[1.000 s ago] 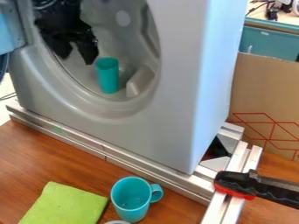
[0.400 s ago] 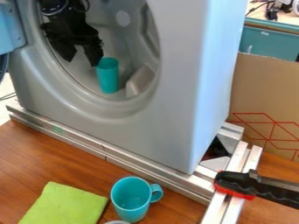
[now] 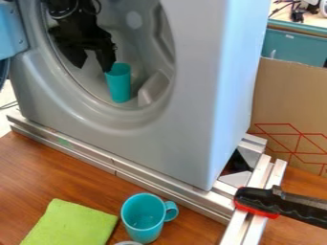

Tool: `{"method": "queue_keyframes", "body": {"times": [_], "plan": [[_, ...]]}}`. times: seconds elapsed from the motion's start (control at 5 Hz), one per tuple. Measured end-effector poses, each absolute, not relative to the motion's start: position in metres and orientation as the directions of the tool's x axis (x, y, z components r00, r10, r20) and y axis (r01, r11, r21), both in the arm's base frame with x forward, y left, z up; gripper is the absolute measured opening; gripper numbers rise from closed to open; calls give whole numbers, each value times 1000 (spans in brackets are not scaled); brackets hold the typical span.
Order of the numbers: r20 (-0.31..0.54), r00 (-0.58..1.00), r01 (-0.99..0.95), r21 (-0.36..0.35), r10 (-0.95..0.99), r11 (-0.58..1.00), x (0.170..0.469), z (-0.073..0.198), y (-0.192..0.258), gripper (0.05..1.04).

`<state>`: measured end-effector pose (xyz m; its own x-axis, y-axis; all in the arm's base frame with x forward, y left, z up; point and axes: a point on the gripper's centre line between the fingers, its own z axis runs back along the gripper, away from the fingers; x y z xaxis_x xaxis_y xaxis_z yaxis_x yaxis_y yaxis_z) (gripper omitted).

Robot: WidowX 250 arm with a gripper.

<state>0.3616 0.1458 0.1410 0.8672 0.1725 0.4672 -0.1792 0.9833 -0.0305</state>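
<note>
Hanging in the drum [image 3: 148,45], the gripper [image 3: 93,68] is keeping its jaws wide by the cup [image 3: 119,84], can't tell if they're touching. Arm's [image 3: 62,8] getting cut off up top, creeping right vs earlier.

Bright, diffuse light here, and there's a pale sheen running down the grey machine's side panel [image 3: 239,86]! Soft highlights trace the round door rim [image 3: 96,112], the metal rails [image 3: 159,179] gleam, and inside, gentler shading falls around the teal cup [image 3: 119,85].
</note>
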Motion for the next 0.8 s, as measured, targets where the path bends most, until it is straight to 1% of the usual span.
{"method": "queue_keyframes", "body": {"times": [0.2,0.4,0.6,0.8], "plan": [[437,879,-189,-51,192,981,366,127,144,1000],[421,885,-190,-59,197,980,367,120,141,1000],[423,881,-200,-71,211,977,370,120,137,1000],[401,894,-189,-70,201,980,373,119,131,941]]}}
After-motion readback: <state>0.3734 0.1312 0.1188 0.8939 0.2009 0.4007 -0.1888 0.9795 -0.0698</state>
